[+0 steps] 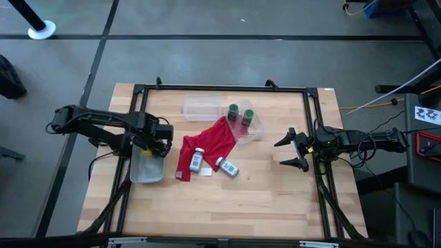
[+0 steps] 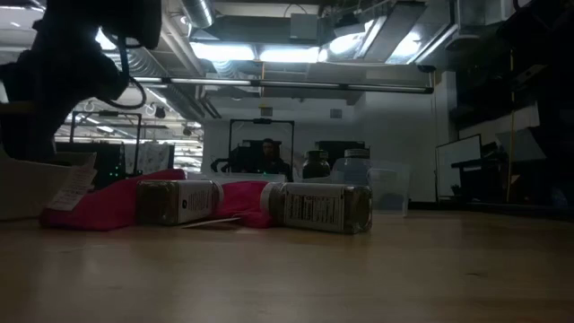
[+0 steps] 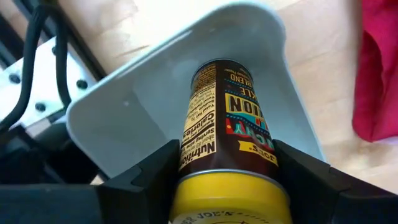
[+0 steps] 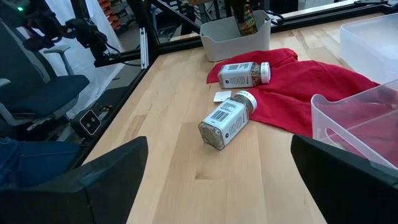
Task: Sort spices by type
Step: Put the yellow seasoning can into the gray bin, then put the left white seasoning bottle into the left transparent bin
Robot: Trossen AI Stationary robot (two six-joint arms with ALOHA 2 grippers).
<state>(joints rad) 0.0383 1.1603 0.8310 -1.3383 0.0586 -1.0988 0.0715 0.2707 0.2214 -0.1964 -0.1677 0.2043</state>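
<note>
My left gripper [image 1: 157, 146] hangs over a light grey tub [image 1: 145, 172] at the table's left side, shut on a yellow-capped jar [image 3: 224, 118] that reaches down into the tub [image 3: 124, 106]. Two silver-grey jars with white labels lie on their sides: one [image 1: 198, 160] on the red cloth [image 1: 210, 141], the other [image 1: 227, 167] on the wood beside it. Two green-capped jars [image 1: 233, 110] [image 1: 247, 116] stand upright in a clear tub [image 1: 255, 129]. My right gripper [image 1: 293, 148] waits open at the table's right edge. My left gripper pinches the yellow-capped jar between its two fingers [image 3: 152, 174] on the labelled body just below the yellow cap [image 3: 205, 163]. The fingers come from above, pointing down. The jar stands upright inside the grey tub; whether its base touches the tub floor I cannot tell.
A second clear tub [image 1: 202, 107] sits toward the far edge. A small white scrap [image 1: 206, 171] lies between the silver jars. Black frame rails [image 1: 324, 186] run along the table's left, right and far sides. Bare wood [image 1: 227, 207] lies toward the near edge.
</note>
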